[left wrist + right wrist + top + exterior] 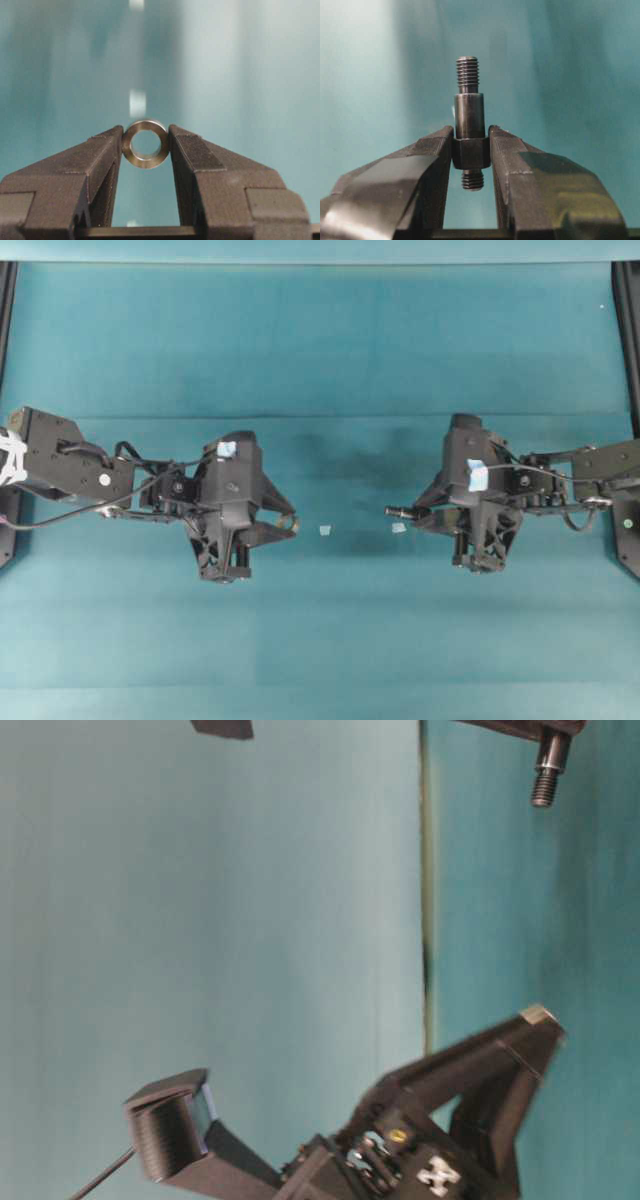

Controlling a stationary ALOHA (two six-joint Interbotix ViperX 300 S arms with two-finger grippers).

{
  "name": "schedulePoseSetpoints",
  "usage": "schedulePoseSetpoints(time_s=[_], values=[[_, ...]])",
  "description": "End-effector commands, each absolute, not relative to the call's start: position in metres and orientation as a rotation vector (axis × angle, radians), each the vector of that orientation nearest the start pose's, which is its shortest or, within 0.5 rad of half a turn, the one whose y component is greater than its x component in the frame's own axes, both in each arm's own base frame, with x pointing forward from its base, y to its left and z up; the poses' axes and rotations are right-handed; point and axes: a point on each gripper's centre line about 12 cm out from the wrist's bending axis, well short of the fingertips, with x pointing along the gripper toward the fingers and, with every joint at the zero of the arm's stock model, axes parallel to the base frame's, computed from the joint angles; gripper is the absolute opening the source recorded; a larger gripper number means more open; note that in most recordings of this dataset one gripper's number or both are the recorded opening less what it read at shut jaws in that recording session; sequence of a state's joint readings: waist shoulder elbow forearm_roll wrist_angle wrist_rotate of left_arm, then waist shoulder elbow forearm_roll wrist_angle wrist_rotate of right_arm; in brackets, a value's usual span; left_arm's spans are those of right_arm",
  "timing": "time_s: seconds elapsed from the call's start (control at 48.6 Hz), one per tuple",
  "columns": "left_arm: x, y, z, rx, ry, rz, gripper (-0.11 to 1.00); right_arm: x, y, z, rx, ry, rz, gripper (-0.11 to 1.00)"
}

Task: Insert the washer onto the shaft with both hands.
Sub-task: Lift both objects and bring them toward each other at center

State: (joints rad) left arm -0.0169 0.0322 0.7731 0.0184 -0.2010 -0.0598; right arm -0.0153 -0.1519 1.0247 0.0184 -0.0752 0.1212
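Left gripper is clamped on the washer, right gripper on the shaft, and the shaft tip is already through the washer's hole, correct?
Not through yet. The overhead view shows the shaft in the right gripper well apart from the washer in the left gripper. Both grips are as you say.

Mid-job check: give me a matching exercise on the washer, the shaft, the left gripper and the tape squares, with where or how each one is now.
Things:
1. washer
2. shaft
3. left gripper
4. tape squares

States:
A. lying on the teal table between the arms
B. clamped at its thick block, threaded tip pointing out past the fingers
C. shut on the ring
D. pinched at its rim, hole facing the camera

Pairs: 1-D, 2-B, 3-C, 4-A
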Motion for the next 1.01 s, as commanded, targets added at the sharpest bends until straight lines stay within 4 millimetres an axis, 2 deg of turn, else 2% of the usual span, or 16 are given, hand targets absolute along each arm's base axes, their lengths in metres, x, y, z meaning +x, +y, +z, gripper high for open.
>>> schedulePoseSetpoints(time_s=[0.0, 0.412, 0.988], values=[[0.378, -0.008, 0.157, -0.036, 0.520, -0.012, 0.37, 0.292, -0.001, 0.126, 0.149, 0.741, -0.062, 0.00], [0.381, -0.008, 0.165, -0.039, 0.442, -0.015, 0.37, 0.288, 0.003, 0.126, 0.229, 0.624, -0.069, 0.00], [0.385, -0.008, 0.171, -0.048, 0.393, -0.016, 0.37, 0.289, 0.005, 0.126, 0.223, 0.620, -0.062, 0.00]])
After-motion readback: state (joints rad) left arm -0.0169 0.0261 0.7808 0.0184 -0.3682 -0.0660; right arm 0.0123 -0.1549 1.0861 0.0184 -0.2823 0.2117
